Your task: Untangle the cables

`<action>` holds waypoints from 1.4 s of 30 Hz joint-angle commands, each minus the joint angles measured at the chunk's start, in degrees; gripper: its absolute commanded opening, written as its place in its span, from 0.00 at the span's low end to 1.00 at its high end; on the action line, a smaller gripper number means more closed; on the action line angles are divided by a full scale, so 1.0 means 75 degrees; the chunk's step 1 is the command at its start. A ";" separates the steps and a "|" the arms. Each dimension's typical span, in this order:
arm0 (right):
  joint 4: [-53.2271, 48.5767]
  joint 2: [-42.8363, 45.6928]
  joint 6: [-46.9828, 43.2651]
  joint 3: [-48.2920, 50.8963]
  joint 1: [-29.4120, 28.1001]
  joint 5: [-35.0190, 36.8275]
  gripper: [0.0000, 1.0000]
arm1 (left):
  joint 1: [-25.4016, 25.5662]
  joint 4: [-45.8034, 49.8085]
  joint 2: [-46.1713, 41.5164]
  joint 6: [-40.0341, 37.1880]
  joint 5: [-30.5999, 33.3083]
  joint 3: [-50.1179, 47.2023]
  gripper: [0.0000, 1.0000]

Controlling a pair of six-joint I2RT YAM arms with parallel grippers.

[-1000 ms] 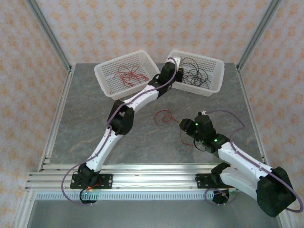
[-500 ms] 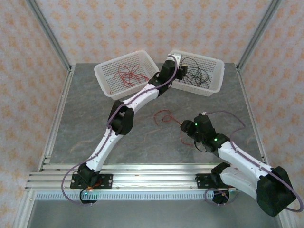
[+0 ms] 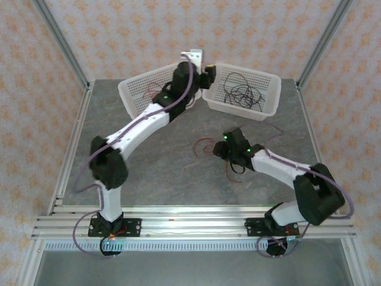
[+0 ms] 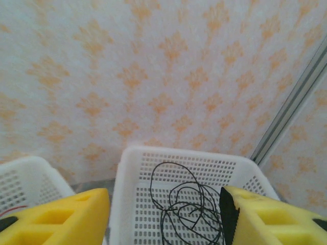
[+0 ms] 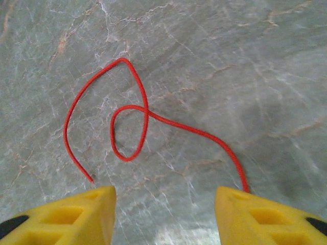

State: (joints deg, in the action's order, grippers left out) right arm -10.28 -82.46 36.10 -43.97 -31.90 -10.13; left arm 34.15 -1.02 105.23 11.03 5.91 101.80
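Well, on the worktop point(image 3: 161, 179), the far right basket point(image 4: 153, 153) held black cables point(image 4: 186, 204) beside the spread left hand point(image 4: 163, 204). The right hand point(image 5: 163, 204), spread too, hovered over a looped red cable point(image 5: 130, 130); I'd pinch its crossing squarely.

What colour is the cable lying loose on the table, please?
The cable is red, best seen in the right wrist view.

Bright, even, diffuse light; soft faint shadows; moving arms blurred from above, no glare.

Marbled table point(image 3: 178, 182): two baskets point(image 3: 238, 109), red cable point(image 5: 146, 113).
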 commanded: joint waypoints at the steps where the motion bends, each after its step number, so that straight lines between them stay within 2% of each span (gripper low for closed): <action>1: 0.0120 -0.0600 -0.0060 -0.0480 -0.0125 0.0083 0.51 | 0.0122 0.0381 -0.0887 0.0367 0.0292 -0.1272 0.60; 6: 0.0285 -0.1332 0.0430 -0.0837 -0.0386 0.0073 0.51 | 0.0192 0.0581 -0.2324 0.0600 0.0262 -0.2775 0.60; 17: 0.1266 -0.2040 0.1543 -0.0810 -0.0422 0.0314 0.42 | 0.0228 0.0850 -0.4068 0.0619 0.0706 -0.4358 0.60; 23: 0.1980 -0.2061 0.2151 -0.0502 -0.0423 0.0616 0.35 | 0.0228 0.0873 -0.4465 0.0455 0.0933 -0.4756 0.60; 29: 0.2145 -0.2166 0.2381 -0.0522 -0.0434 0.0787 0.24 | 0.0237 0.0828 -0.4652 0.0302 0.0992 -0.4976 0.59; 31: 0.2124 -0.2166 0.2406 -0.0525 -0.0456 0.0810 0.18 | 0.0238 0.0799 -0.4730 0.0267 0.0995 -0.5044 0.59; 34: 0.2017 -0.2128 0.2385 -0.0560 -0.0515 0.0916 0.01 | 0.0239 0.0746 -0.4847 0.0252 0.0993 -0.5135 0.59; 42: 0.1581 -0.1582 0.2078 -0.0766 -0.0551 0.1080 0.00 | 0.0239 0.0871 -0.5152 0.0413 0.0981 -0.5250 0.59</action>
State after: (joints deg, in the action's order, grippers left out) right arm 3.81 -97.62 53.10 -48.34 -35.70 -5.08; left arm 35.64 4.97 68.25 13.87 12.29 63.16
